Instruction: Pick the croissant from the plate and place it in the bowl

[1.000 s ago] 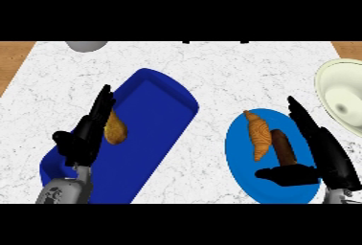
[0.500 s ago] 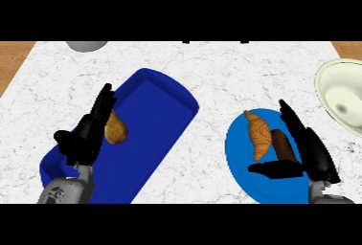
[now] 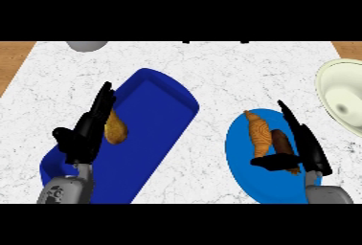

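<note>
Right fingers (image 3: 295, 125) straight beside one croissant (image 3: 259, 134), one plate (image 3: 244, 168), one bowl (image 3: 332, 91).

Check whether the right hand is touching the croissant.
Cannot tell: the head view shows the right hand with its thumb bordering the croissant, but any height gap is hidden.

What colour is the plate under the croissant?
Blue; the plate shows best in the head view.
</note>
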`<act>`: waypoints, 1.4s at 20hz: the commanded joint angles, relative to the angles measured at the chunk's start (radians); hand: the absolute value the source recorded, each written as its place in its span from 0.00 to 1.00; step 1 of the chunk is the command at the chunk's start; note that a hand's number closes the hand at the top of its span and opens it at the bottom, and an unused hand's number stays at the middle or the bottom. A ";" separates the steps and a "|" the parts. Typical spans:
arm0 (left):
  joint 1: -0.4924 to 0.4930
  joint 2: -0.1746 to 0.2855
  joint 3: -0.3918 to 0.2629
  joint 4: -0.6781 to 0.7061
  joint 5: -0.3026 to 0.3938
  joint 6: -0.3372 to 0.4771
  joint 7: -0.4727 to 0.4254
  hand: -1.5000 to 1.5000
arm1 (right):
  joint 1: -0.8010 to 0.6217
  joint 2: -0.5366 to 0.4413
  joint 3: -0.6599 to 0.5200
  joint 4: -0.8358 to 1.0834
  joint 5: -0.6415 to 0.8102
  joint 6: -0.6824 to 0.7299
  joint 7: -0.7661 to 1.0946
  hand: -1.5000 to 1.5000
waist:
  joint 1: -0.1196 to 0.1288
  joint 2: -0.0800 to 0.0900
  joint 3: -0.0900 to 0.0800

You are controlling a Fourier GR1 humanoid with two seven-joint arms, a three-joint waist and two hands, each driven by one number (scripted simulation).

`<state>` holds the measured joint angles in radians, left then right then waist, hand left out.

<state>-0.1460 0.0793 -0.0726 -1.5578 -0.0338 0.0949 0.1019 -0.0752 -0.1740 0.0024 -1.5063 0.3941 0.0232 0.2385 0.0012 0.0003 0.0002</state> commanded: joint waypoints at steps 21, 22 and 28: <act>0.029 -0.012 0.031 -0.003 -0.018 -0.026 -0.045 0.50 | 0.179 -0.125 0.115 -0.087 -0.022 0.269 -0.377 1.00 | -0.015 -0.005 0.000; 0.021 0.004 0.050 0.005 -0.015 -0.023 -0.024 0.50 | 0.224 -0.200 0.074 -0.111 -0.091 0.344 -0.461 1.00 | -0.028 -0.007 0.000; -0.019 -0.018 0.031 -0.010 -0.031 -0.004 0.026 0.50 | 0.339 -0.252 -0.039 -0.263 -0.256 0.420 -0.686 1.00 | -0.026 -0.005 0.000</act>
<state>-0.1203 0.0590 -0.0479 -1.5559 -0.0597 0.0805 0.0822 0.1888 -0.3972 0.0159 -1.6799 0.2348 0.3900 -0.3214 -0.0214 -0.0053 -0.0001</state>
